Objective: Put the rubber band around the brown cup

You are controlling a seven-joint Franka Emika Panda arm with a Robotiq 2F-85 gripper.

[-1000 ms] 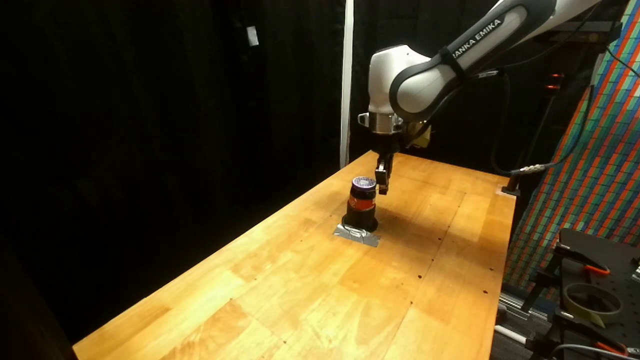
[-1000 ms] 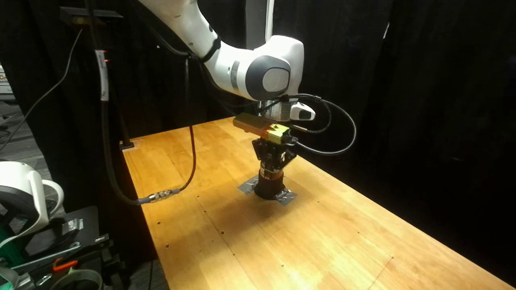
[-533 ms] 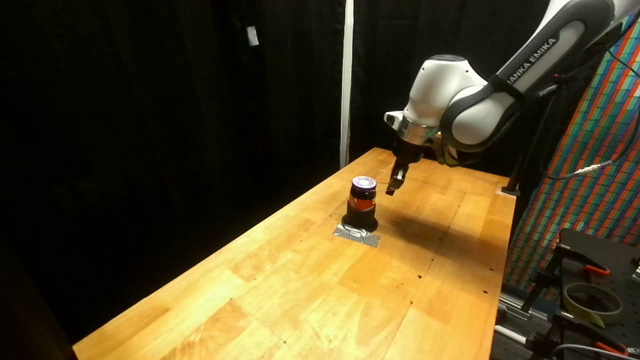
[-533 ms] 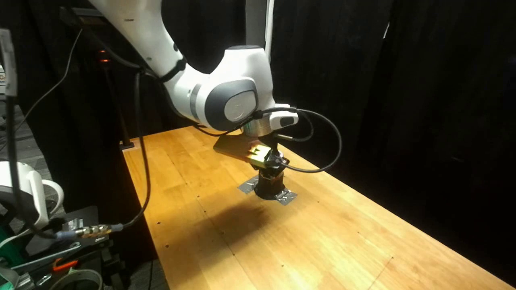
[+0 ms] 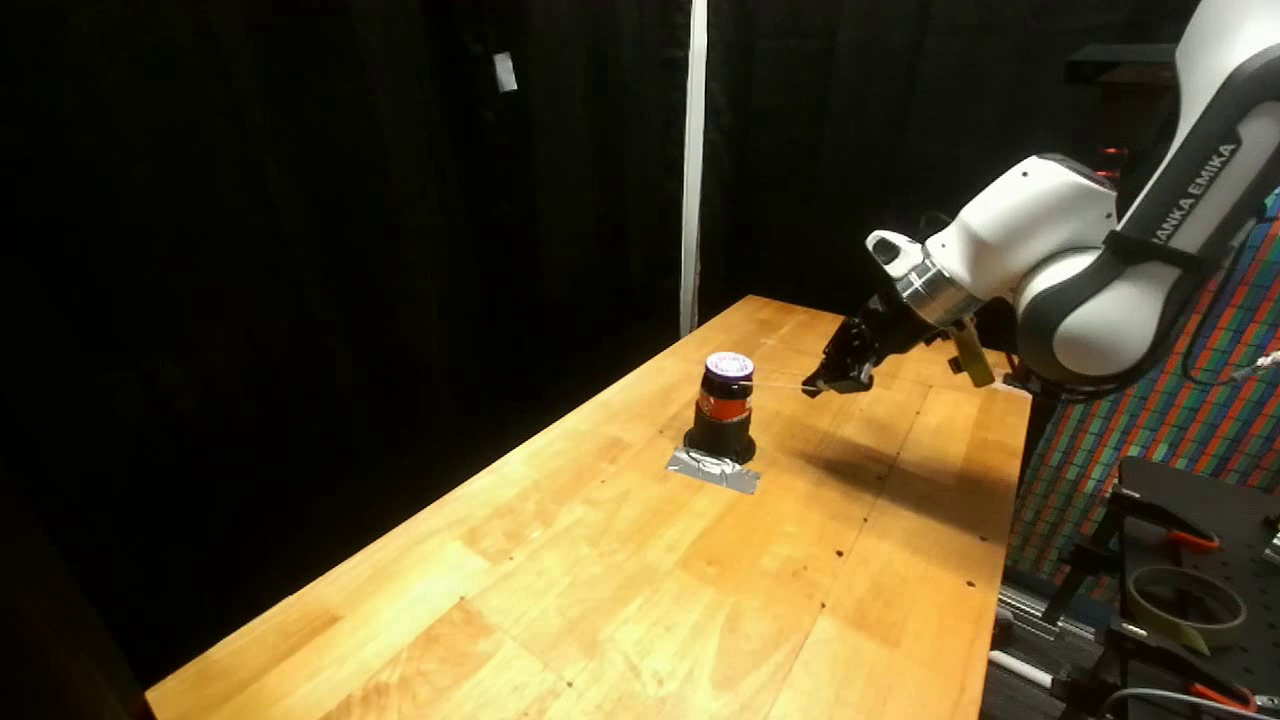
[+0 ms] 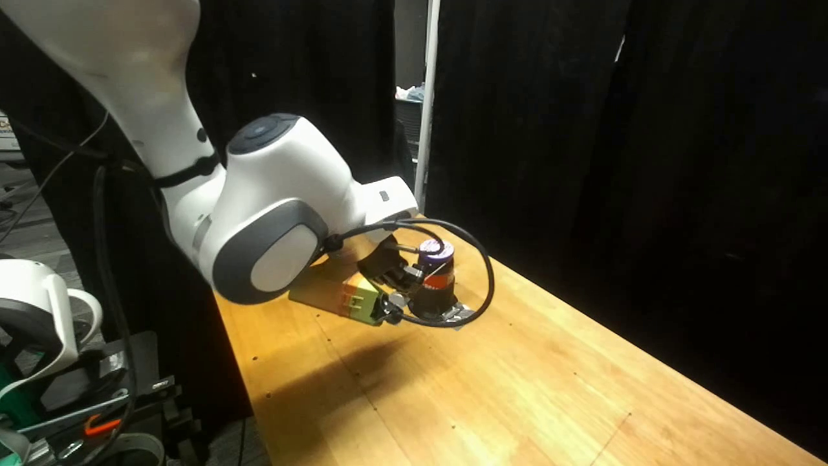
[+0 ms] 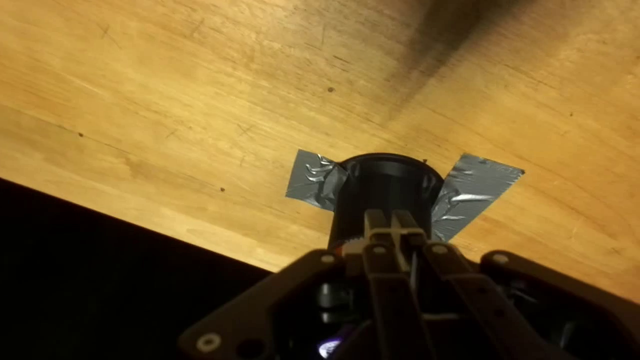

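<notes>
The brown cup (image 5: 725,406) stands upright, dark with an orange-red stripe and a purple-rimmed white top. It also shows in an exterior view (image 6: 438,281), partly behind a cable; in the wrist view it is mostly hidden by my gripper. The pale, thin rubber band (image 5: 782,386) is stretched from the cup, just below its top, to my gripper (image 5: 814,388). In the wrist view the rubber band (image 7: 397,231) crosses the nearly closed fingertips, and my gripper (image 7: 389,222) appears shut on it. The gripper is tilted, beside and apart from the cup. The band's far side around the cup is hidden.
The cup sits in a black base (image 7: 385,182) fixed by grey tape (image 5: 713,470) to the wooden table (image 5: 640,600). A cable loop (image 6: 490,278) hangs from the wrist. A black side table with a tape roll (image 5: 1185,608) stands beyond the table edge.
My gripper has moved away from the cup and tilted, from almost against it to clearly apart. The rubber band between them is stretched longer. The cup has stayed in place.
</notes>
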